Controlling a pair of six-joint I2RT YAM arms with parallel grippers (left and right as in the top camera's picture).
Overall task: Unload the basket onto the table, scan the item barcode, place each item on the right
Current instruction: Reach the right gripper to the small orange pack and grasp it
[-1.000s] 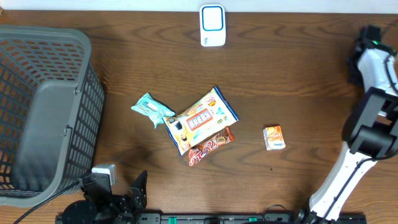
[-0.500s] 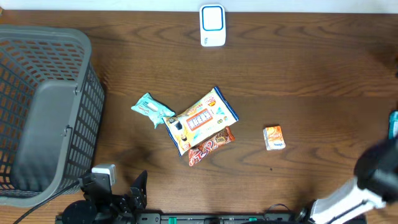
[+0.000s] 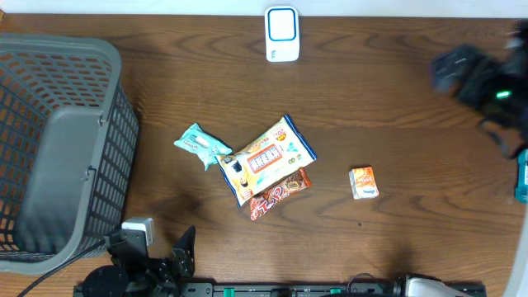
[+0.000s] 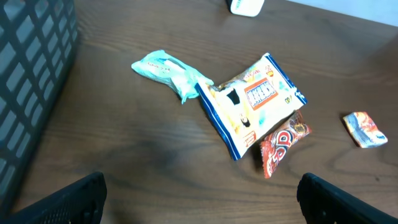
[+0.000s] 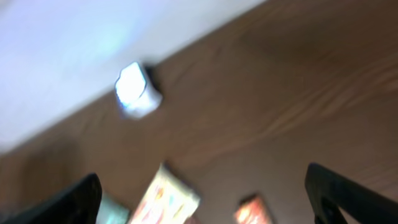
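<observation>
Snack bag [image 3: 266, 158] flat at centre of table [image 3: 396, 107], red bar [image 3: 280, 193] touching its lower edge, teal packet [image 3: 200, 144] just beside, scanner [image 3: 281, 34] at far edge, left gripper [image 4: 199, 190] spread wide and empty, right gripper [image 5: 202, 193] likewise

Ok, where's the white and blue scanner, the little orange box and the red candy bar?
white and blue scanner [image 3: 281, 26], overhead view, on its blue-framed front face.
little orange box [image 3: 363, 181], overhead view, on the middle of its top side.
red candy bar [image 3: 280, 193], overhead view, on the middle of the wrapper.
</observation>
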